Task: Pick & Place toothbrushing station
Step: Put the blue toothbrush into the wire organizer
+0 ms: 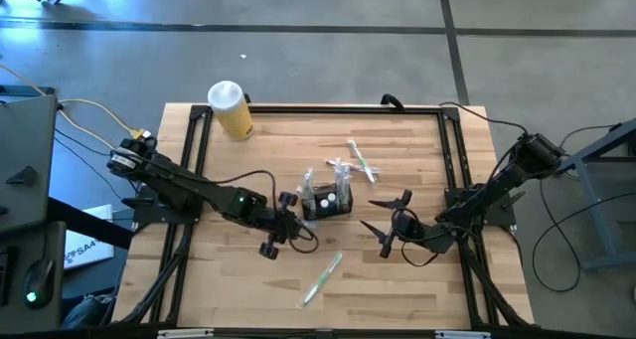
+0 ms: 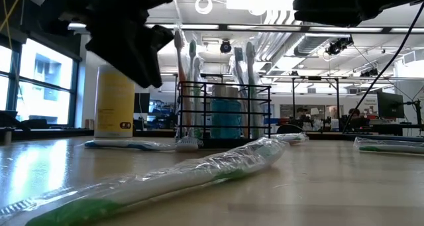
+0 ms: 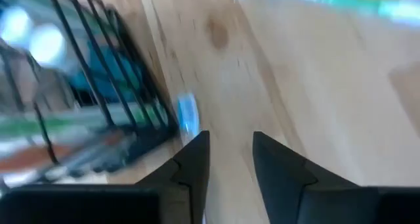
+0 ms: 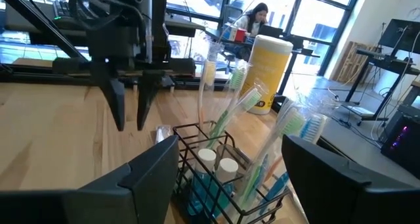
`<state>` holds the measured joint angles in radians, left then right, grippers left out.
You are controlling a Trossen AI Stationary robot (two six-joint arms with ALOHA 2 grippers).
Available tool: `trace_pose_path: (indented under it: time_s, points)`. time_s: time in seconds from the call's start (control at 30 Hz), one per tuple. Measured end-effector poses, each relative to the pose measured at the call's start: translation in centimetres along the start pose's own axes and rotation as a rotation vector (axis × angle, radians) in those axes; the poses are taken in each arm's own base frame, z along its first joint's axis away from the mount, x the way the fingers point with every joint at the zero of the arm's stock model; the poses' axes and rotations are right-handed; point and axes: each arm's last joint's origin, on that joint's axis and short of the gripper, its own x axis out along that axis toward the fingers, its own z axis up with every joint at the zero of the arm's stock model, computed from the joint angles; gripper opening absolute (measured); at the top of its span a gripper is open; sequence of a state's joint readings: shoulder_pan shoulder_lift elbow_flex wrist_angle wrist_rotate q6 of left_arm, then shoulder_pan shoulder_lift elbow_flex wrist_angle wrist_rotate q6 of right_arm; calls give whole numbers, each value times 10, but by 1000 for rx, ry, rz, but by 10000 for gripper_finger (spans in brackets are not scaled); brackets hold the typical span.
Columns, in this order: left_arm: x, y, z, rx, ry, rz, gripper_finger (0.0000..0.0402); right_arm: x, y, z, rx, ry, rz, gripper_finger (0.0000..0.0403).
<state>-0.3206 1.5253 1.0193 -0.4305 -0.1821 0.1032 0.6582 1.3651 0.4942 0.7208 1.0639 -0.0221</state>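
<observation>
Look at the toothbrushing station: it is a small black box made of thin wire bars, and you can see right through its walls. It stands upright near the middle of the wooden bench. Inside it are some toothbrushes in clear wrappers that stick up well above its rim, two small white caps, and something blue low down. From bench height the same caddy shows tall brushes with white and green heads.

Your left hand is just beside the left wall of the caddy. Its two dark fingers point down at the wood by a wrapped blue-and-white toothbrush, with a small gap between them, and they pinch nothing. The wire wall is right next to them, but you cannot tell if they touch it.

Your right hand waits to the right of the caddy, a little apart from it. Its fingers are spread wide and hold nothing.

A yellow cylinder with a white lid stands at the far left of the bench. One wrapped green toothbrush lies flat on the near side, and more wrapped brushes lie behind the caddy
</observation>
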Motion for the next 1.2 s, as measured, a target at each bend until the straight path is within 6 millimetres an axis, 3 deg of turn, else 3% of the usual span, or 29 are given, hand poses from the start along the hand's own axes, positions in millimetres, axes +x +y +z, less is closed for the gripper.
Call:
trace_pose_path:
  time_s: [0.2,0.37,0.8,1.2]
  points:
    - [4,-1,-2,-27,13,-19,174,0,0,0,-3,2,0,262]
    - [4,-1,0,-29,2,-16,200,0,0,-1,-7,4,-2,262]
    - [19,-4,-9,-101,99,-12,203,0,0,-1,-2,3,0,262]
    - [30,27,-35,-254,201,32,203,0,0,-1,-2,3,0,262]
